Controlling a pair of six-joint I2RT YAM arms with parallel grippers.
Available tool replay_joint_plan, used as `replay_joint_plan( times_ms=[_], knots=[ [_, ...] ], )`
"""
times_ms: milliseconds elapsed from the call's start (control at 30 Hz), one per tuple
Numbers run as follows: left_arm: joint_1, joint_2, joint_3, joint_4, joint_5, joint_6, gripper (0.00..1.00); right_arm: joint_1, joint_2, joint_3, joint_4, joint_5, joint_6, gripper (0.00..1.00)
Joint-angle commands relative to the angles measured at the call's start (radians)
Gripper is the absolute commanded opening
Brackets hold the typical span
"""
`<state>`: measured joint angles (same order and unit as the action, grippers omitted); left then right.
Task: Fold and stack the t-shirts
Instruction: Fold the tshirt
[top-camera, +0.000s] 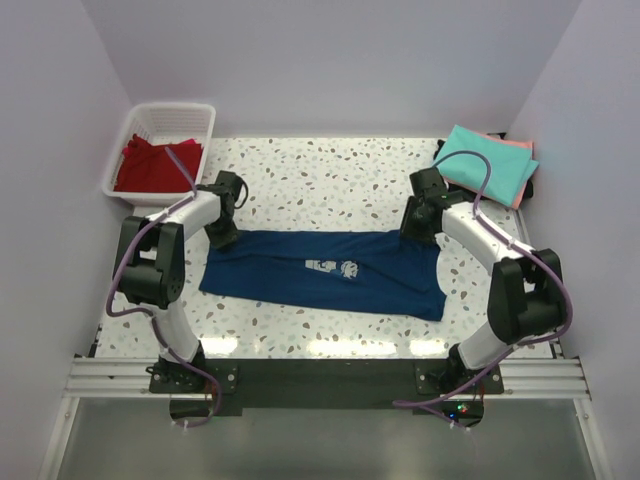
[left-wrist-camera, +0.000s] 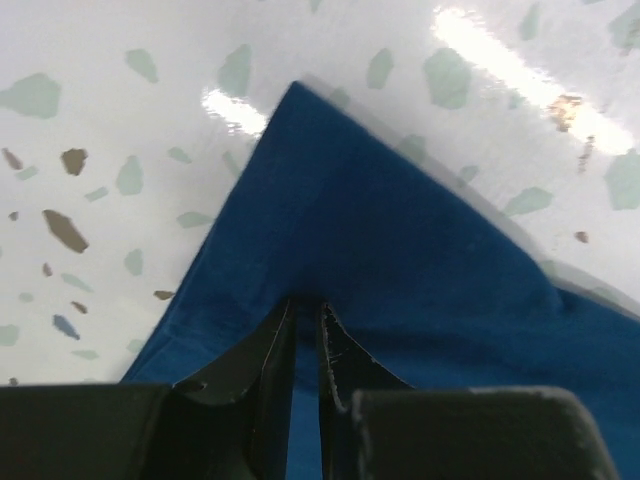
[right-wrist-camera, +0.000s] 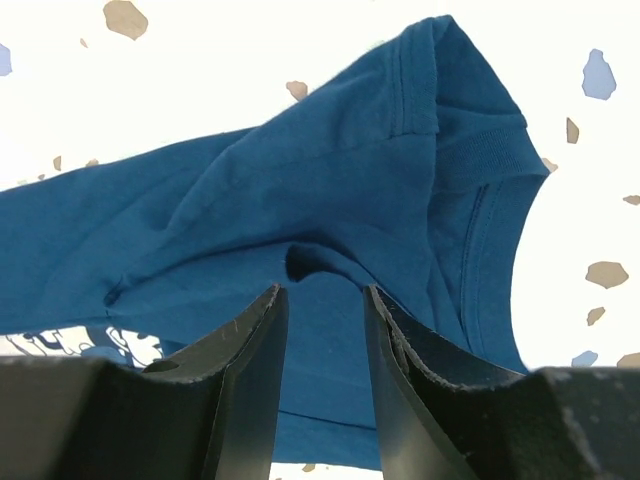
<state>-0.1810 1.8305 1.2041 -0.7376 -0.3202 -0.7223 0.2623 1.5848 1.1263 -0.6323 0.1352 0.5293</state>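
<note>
**Both tools at the navy t-shirt (top-camera: 300, 280), which lies stretched across the middle of the worktop (top-camera: 320, 170).**
Left tool (left-wrist-camera: 307, 308): fingers nearly pressed together, pinching a ridge of cloth at the shirt's left end. Right tool (right-wrist-camera: 320, 292): fingers spread, with a raised pucker of cloth near the collar between the tips, not clamped. Red t-shirt (top-camera: 150, 165) lies in the basket (top-camera: 165, 108).

Spread t-shirt (top-camera: 325, 272) across the middle of the worktop (top-camera: 320, 175), left pincer (top-camera: 222, 236) at its left end, right pincer (top-camera: 420, 226) at its far-right corner, basket (top-camera: 170, 122) far left — second t-shirt (top-camera: 150, 165) inside, stack of t-shirts (top-camera: 490, 165) far right.
</note>
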Motion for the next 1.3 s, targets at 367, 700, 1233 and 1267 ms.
replay_joint_plan(
  times_ms=[367,700,1233,1267],
  knots=[
    [-0.002,0.007,0.006,-0.074,-0.105,-0.017,0.20,0.018,0.121,0.090,0.051,-0.012,-0.035,0.43],
    [-0.002,0.009,0.003,-0.071,-0.102,-0.012,0.19,0.049,0.159,0.090,0.043,-0.068,-0.031,0.43],
    [-0.002,0.012,-0.014,-0.057,-0.108,-0.009,0.19,0.195,0.024,0.029,-0.116,-0.062,0.006,0.00],
    [-0.002,0.013,-0.014,-0.056,-0.109,-0.009,0.19,0.222,0.011,0.008,-0.128,-0.069,0.023,0.00]
  ],
)
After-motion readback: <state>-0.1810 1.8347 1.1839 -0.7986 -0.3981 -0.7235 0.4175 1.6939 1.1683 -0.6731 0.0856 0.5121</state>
